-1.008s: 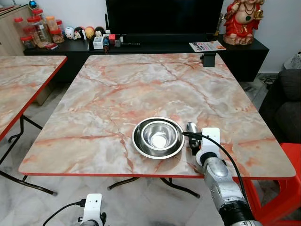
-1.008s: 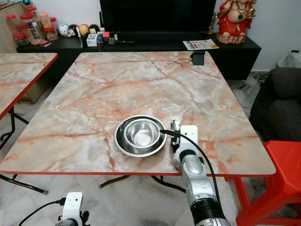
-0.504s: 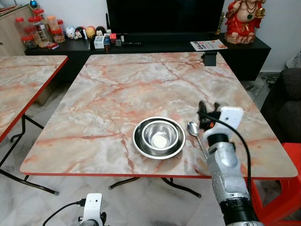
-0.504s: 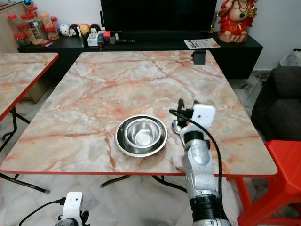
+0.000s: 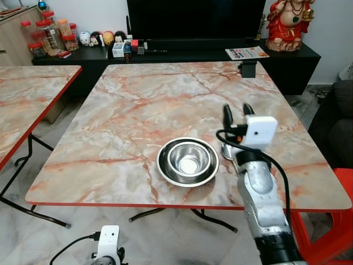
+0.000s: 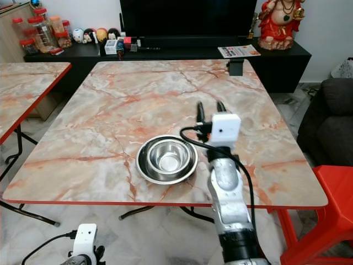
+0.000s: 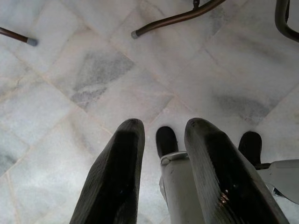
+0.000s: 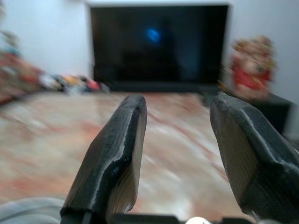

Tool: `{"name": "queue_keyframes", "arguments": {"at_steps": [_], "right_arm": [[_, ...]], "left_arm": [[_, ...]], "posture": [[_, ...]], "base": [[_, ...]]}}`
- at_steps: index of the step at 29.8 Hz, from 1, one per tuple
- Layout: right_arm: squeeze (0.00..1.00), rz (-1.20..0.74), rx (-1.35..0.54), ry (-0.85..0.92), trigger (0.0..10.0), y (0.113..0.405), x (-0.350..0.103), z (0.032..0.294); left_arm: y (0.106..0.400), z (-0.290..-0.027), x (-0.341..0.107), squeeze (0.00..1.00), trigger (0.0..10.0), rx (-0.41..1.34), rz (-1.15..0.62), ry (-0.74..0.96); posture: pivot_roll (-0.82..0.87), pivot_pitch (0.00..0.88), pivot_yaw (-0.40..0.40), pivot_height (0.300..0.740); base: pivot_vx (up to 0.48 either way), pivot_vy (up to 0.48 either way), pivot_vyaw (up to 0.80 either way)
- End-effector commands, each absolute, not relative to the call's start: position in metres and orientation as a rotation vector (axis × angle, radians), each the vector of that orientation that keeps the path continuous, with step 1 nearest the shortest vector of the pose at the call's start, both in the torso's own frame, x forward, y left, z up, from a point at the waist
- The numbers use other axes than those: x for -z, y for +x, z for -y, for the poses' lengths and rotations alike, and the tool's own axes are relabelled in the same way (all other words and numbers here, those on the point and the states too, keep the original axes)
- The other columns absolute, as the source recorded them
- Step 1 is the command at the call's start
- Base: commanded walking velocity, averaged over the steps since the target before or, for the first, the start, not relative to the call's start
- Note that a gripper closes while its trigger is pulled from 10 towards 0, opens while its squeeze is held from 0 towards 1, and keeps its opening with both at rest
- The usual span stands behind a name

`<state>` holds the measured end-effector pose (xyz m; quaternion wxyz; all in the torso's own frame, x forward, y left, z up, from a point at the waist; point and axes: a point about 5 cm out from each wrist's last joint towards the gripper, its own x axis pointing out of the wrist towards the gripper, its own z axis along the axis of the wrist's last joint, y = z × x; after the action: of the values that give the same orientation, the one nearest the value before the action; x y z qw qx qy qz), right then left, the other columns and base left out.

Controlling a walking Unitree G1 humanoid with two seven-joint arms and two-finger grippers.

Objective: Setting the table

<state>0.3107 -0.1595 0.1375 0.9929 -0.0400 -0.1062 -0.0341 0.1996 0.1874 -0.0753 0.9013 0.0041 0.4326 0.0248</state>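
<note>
Right gripper [image 5: 238, 113] is raised above the marble table [image 5: 138, 105], fingers spread apart and holding nothing. The spoon [image 5: 226, 152] lies on the table just right of the nested steel bowls [image 5: 187, 160]. Left gripper [image 7: 163, 154] hangs over the floor, fingers parted, empty.

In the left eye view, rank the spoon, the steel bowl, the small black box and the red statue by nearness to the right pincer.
1. Spoon: on the table just below the open right pincer, partly hidden by the wrist.
2. Steel bowl: on the pincer's left, near the front edge.
3. Small black box: at the table's far edge.
4. Red statue: on the cabinet behind the table.
</note>
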Motion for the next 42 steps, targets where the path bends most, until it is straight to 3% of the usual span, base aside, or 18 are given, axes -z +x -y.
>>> {"name": "queue_keyframes", "arguments": {"at_steps": [1, 16, 42], "right_arm": [[0.0, 0.16, 0.111, -0.108, 10.0, 0.306, -0.125, 0.168], [0.0, -0.041, 0.123, -0.215, 10.0, 0.241, -0.059, 0.19], [0.0, -0.087, 0.109, -0.209, 10.0, 0.233, -0.051, 0.186]], "left_arm": [[0.2, -0.19, 0.075, 0.0, 10.0, -0.053, -0.895, 0.008], [0.195, -0.187, 0.077, 0.0, 10.0, -0.044, -0.904, 0.001], [0.197, -0.189, 0.077, 0.0, 10.0, -0.037, -0.904, 0.005]], "posture": [[-0.11, 0.0, 0.045, 0.74], [-0.12, 0.0, 0.036, 0.74], [-0.13, 0.0, 0.039, 0.74]], "base": [[0.0, 0.0, 0.0], [0.0, 0.0, 0.0], [0.0, 0.0, 0.0]]}}
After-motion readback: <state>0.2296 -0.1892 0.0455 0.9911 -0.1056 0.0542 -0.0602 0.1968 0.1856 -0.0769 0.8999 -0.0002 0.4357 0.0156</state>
